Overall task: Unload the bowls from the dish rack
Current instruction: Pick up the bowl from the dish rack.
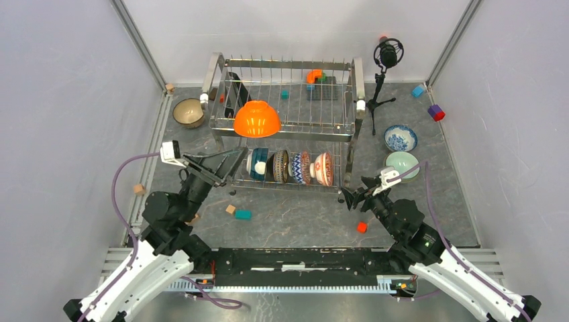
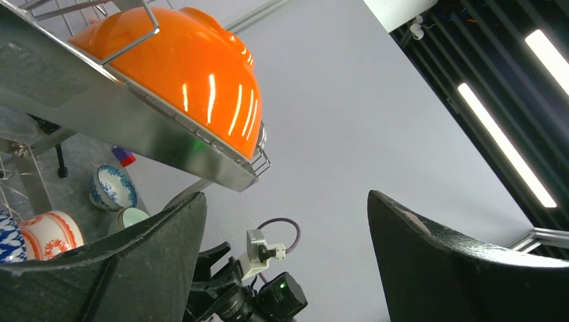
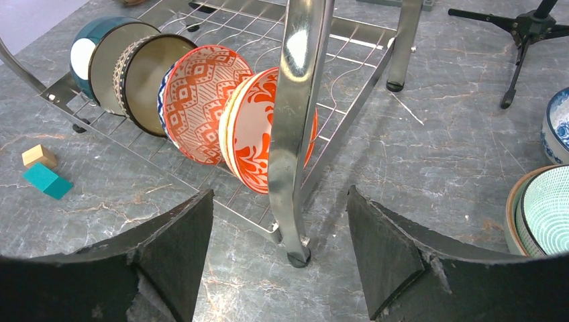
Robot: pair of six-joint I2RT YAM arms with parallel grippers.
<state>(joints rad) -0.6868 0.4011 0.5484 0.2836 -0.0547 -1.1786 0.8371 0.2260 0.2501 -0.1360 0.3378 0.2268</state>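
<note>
The steel dish rack [image 1: 288, 127] stands mid-table. An orange bowl [image 1: 257, 119] lies upside down on its upper tier; it also shows in the left wrist view [image 2: 188, 74]. Several bowls stand on edge in the lower tier [image 1: 290, 166], the red-and-white one [image 3: 258, 131] nearest the right end. My left gripper [image 1: 235, 159] is open and empty at the upper tier's height, just front-left of the orange bowl. My right gripper [image 1: 350, 196] is open and empty just off the rack's front right leg [image 3: 295, 201]. A blue-and-white bowl [image 1: 400, 138], a pale green bowl [image 1: 402, 164] and a brown-gold bowl [image 1: 188, 113] sit on the table.
A black microphone stand [image 1: 384, 74] stands right of the rack. Small coloured blocks lie about: teal [image 1: 243, 215], tan [image 1: 230, 209], red [image 1: 362, 227], blue [image 1: 418, 90], purple-red [image 1: 436, 112]. Grey walls close in both sides.
</note>
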